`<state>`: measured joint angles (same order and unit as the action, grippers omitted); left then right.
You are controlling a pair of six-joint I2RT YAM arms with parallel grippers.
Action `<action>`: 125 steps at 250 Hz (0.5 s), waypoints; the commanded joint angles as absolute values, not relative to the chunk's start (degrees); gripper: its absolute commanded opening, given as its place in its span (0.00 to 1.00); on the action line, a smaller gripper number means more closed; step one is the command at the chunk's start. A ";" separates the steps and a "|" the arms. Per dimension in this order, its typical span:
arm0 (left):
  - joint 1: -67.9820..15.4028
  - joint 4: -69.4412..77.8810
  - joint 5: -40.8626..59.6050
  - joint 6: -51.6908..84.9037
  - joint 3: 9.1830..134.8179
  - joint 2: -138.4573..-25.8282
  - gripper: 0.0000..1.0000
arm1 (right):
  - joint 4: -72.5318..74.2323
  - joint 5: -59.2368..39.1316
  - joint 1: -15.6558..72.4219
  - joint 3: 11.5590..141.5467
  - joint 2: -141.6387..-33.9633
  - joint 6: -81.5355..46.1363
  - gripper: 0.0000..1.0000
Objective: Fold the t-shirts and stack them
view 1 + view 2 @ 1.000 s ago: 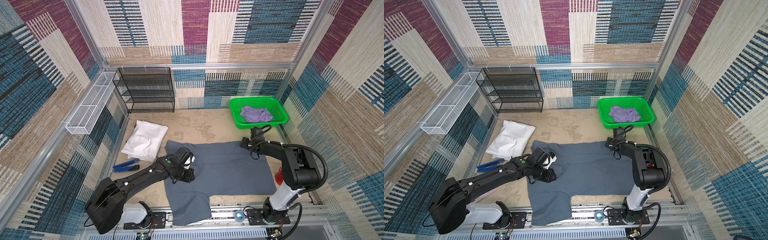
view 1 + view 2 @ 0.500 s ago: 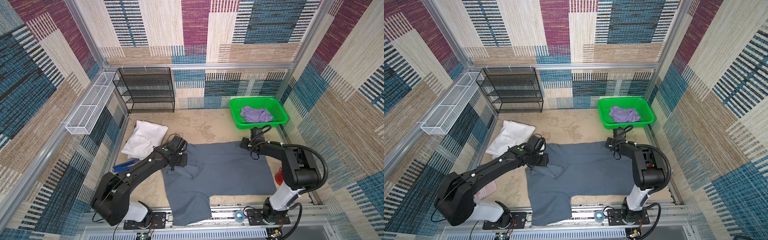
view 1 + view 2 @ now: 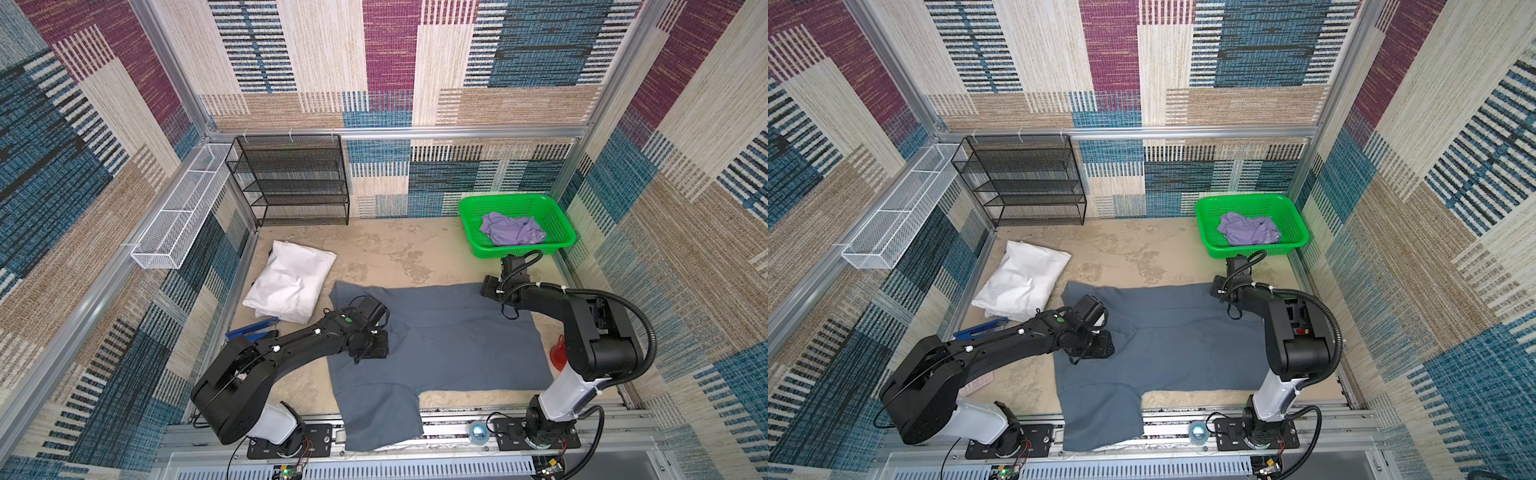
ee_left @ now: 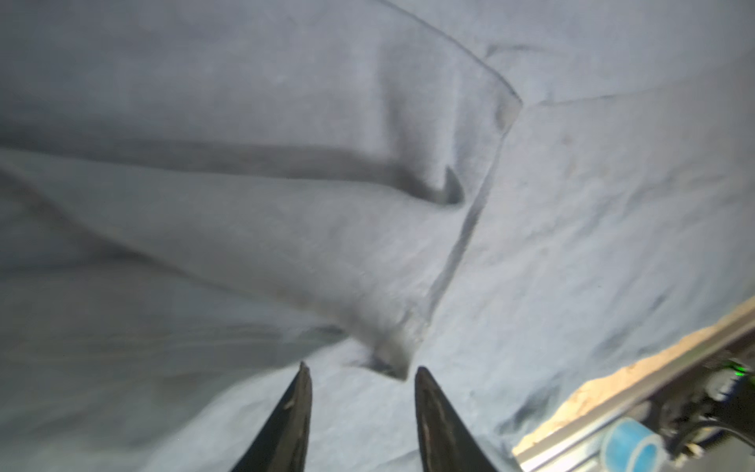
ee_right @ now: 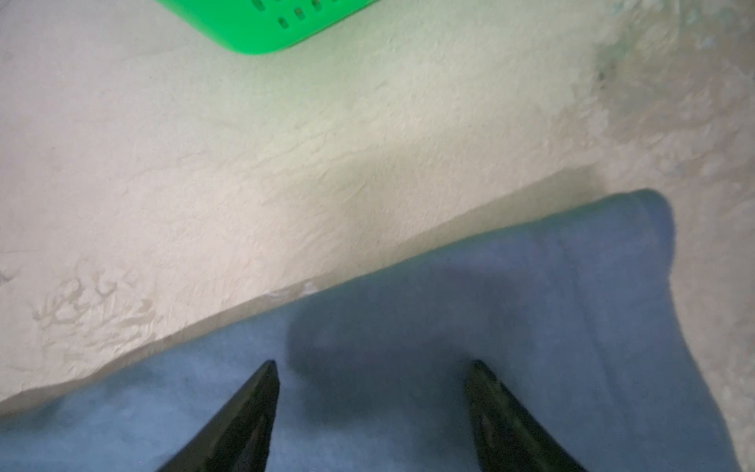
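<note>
The slate blue-grey t-shirt lies spread flat on the table in both top views, with one sleeve hanging over the front rail. A flap of it is folded inward near my left gripper. In the left wrist view that gripper is open, with the flap's corner just past its tips and nothing between them. My right gripper is open above the shirt's far right corner. The crumpled lavender t-shirt lies in the green basket.
The green basket sits at the back right. A white folded cloth lies at the left, with a blue tool in front of it. A black mesh rack and a white wire basket stand at the back left. A red object is by the right arm.
My left gripper went to the shirt's far left part and came back toward the middle, and its jaws widened. A folded flap now lies on the shirt. The right arm stayed put.
</note>
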<state>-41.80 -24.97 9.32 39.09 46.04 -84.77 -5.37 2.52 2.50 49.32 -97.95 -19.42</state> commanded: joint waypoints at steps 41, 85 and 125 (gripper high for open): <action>-43.15 -20.55 8.44 45.62 46.50 -86.96 0.40 | -7.38 1.59 2.46 48.84 -98.22 -19.38 0.74; -43.84 -18.03 8.34 47.19 46.41 -87.38 0.22 | -7.23 1.59 2.46 48.52 -98.09 -18.99 0.74; -45.97 -20.26 5.10 45.86 47.62 -85.92 0.00 | -6.75 1.22 2.46 48.14 -98.60 -18.98 0.74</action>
